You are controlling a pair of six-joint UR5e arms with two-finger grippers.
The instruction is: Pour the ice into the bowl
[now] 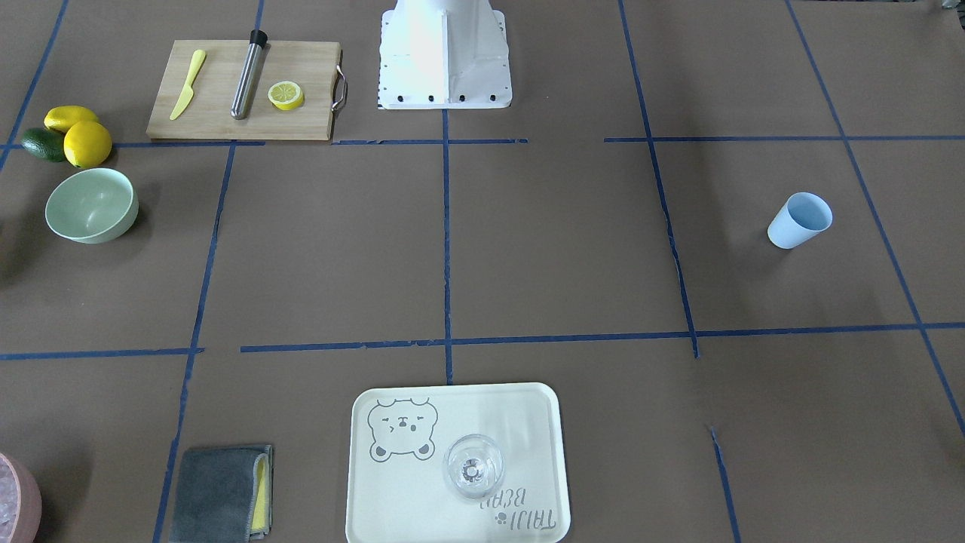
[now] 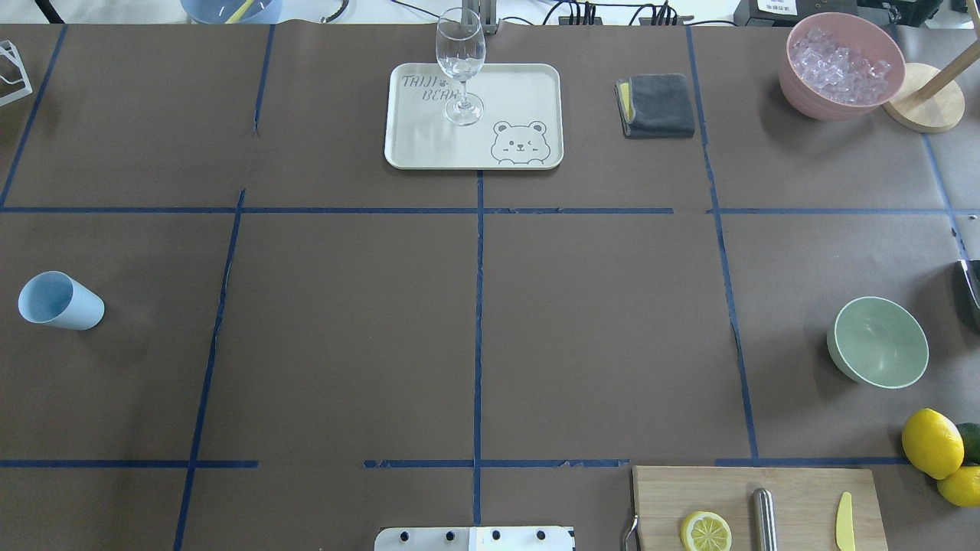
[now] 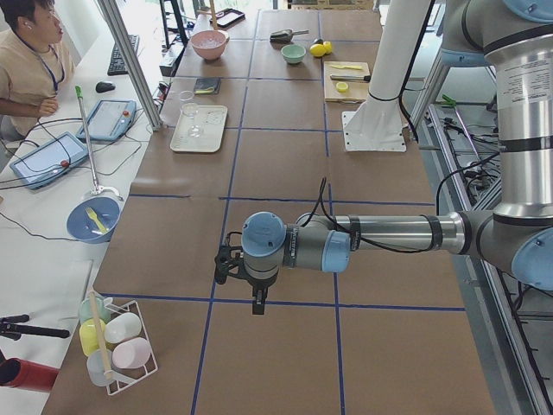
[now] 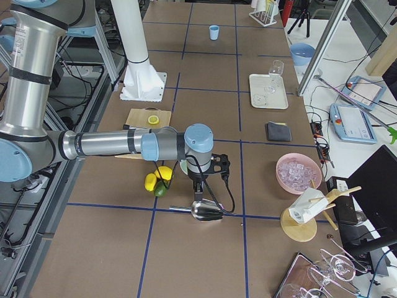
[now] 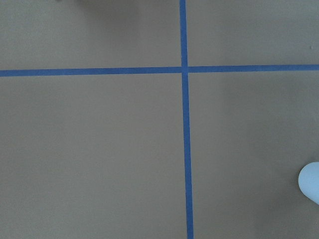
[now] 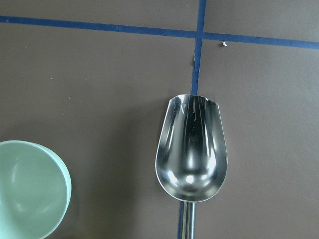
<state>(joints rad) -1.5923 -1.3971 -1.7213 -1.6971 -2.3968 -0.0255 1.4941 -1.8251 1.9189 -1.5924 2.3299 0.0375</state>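
The pale mint-green bowl (image 1: pixel 92 205) stands empty by the lemons; it also shows in the overhead view (image 2: pixel 877 342) and at the lower left of the right wrist view (image 6: pixel 30 191). Clear ice cubes show in the pink bowl. The light blue cup (image 1: pixel 799 220) stands far off on the other side (image 2: pixel 60 301); I see no cubes in it. My right gripper (image 4: pixel 198 188) hangs over an empty metal scoop (image 6: pixel 192 154) lying on the table (image 4: pixel 206 211). My left gripper (image 3: pixel 257 305) hangs over bare table beside the cup. I cannot tell whether either is open or shut.
A pink container (image 2: pixel 841 65) of whitish ice pieces stands at the far right. A cream tray (image 2: pixel 521 84) bears a wine glass (image 2: pixel 460 65), with a grey cloth (image 2: pixel 657 105) beside it. A cutting board (image 1: pixel 241 90) and lemons (image 1: pixel 84 139) lie near the bowl.
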